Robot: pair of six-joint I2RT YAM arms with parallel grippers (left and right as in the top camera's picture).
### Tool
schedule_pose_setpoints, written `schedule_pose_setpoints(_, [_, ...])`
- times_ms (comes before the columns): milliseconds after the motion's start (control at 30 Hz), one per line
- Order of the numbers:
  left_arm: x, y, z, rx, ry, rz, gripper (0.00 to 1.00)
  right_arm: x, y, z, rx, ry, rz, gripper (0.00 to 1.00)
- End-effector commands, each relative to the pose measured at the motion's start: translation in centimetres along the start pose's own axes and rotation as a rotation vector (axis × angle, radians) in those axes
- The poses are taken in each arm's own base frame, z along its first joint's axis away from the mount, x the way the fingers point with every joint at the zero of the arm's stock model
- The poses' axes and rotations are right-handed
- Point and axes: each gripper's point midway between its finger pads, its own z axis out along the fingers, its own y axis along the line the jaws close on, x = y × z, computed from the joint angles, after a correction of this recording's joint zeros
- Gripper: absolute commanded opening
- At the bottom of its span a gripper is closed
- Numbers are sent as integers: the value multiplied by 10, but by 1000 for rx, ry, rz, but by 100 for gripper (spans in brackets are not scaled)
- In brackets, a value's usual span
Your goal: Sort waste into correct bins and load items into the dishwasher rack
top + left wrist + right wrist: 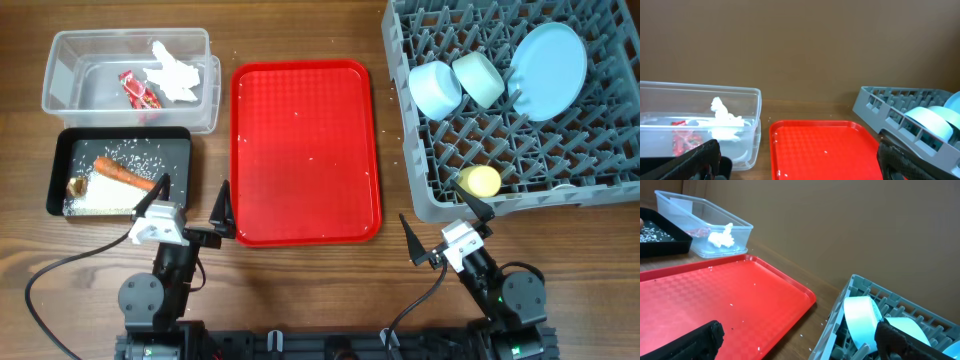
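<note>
**Stage of task, judged from the layout:** essentially finished. No waste on the red tray [305, 60] apart from a few white specks, possibly stray rice. Similar specks on the worktop [300, 30] beside the dishwasher rack [430, 205]. Nothing obvious left to carry, at most loose grains to gather.

**Clear tub [60, 70], far left:** red snack wrapper [140, 90] and crumpled white tissue [178, 72], side by side on its floor.

**Black tray [57, 175], just in front of the tub:** orange carrot [125, 172] lying diagonally, white rice grains [130, 152] scattered around it, small brown food scrap [77, 186] towards the near left corner.

**Dishwasher rack, right:** pale blue bowl [435, 88] and pale green bowl [478, 78] side by side among the pegs. Pale blue plate [548, 70] leaning just to their right. Small yellow cup [480, 181] at the near rim, well apart from the other three.

**Left fingers [222, 212]:** spread wide, holding nothing. One over the near right corner of the black tray, the other at the near left corner of the red tray.

**Right fingers [412, 248]:** likewise spread wide and empty, just in front of the rack's near rim, near the yellow cup but apart from it.
</note>
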Motion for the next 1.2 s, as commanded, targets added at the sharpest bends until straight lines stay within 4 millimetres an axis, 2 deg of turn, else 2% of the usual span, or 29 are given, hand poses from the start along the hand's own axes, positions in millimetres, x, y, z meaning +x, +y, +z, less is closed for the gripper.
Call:
schedule_pose_setpoints(0, [4,4,-4,-15,-4,-15,100,-4,3,-1,-15,-21,-8,100])
schedule_pose_setpoints(200, [8,5,-7,-17,-5,-20,100,-4,3,-1,-15,-21,-8,100])
schedule_pose_setpoints(400, [25,7,-6,-17,18,-50,100,-4,3,-1,-15,-21,-8,100])
schedule_pose_setpoints(500, [27,7,-6,-16,24,-52,100,-4,3,-1,-15,-21,-9,99])
schedule_pose_setpoints(633, [50,10,-8,-30,118,-69,100,-4,3,-1,-15,-21,-9,100])
schedule_pose_setpoints(1167, [49,9,-8,-25,113,-65,100,-4,3,-1,-15,-21,-9,100])
